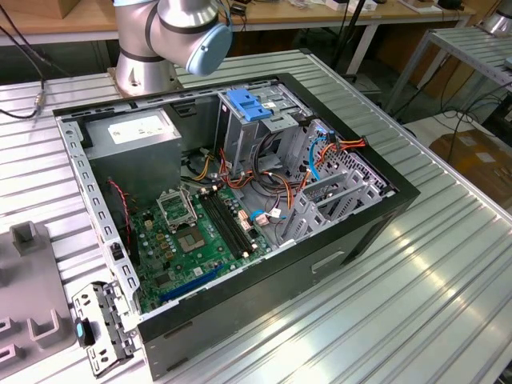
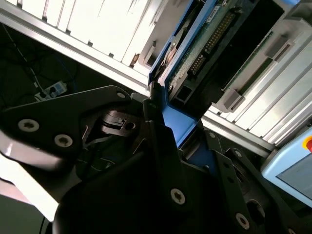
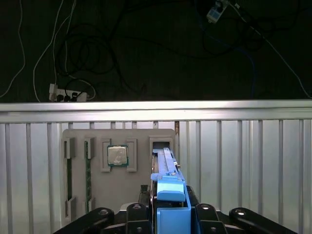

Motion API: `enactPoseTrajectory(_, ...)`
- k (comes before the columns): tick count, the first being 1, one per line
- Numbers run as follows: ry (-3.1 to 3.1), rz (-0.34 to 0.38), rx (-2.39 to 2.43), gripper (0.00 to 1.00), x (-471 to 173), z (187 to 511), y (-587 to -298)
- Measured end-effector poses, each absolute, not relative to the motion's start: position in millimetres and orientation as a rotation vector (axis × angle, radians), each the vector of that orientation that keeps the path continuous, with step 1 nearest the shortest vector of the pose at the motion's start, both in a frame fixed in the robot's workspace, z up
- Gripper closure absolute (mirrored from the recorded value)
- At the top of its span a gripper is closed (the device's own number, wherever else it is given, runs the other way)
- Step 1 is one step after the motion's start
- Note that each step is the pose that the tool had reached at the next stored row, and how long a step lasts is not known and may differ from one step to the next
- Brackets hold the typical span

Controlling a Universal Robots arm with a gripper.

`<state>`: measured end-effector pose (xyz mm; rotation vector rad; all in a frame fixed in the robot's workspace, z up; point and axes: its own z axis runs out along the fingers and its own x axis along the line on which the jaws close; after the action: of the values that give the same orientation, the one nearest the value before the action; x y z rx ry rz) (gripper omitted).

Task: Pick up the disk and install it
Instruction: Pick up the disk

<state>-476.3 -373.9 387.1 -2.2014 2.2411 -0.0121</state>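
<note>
Slatted aluminium table (image 1: 448, 304) carries the open computer case (image 1: 240, 316). The grey fixture tray (image 3: 141, 139) sits on the same kind of slats. Disk (image 3: 165, 163) is at the tray, not in the case: the first wrist view has it edge-on, far end at the tray's slot, blue bracket (image 3: 170, 209) end between the gripper's fingers (image 2: 158, 126). Gripper (image 3: 168, 195) reads as clamped on the disk by that bracket, with the fingers hard against the blue plastic in the second wrist view and the drive's circuit-board side facing the camera. Can't tell whether the far end is clear of the slot or seated in it. Risks, my read: the grip is on a thin plastic frame at one end, so the metal body hangs off it like a lever. It could pivot or slip in the pads, or the bracket could flex. If it leaves the slot cocked, it binds and drags the tray, which also holds a processor chip (image 3: 117, 155). At the case, the drive cage (image 1: 268, 120) has orange and red cables (image 1: 336, 148) close by, and a tilted disk could snag them or jam on the cage.
</note>
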Motion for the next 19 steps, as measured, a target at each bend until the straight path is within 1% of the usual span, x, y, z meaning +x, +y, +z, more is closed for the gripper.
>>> enactPoseTrajectory(1, 2.241, -0.012, -2.201, 0.63, -476, 394, -374)
enactPoseTrajectory(10, 2.241, -0.012, -2.201, 0.63, -476, 416, -374)
enactPoseTrajectory(19, 2.241, -0.012, -2.201, 0.63, -476, 447, -374)
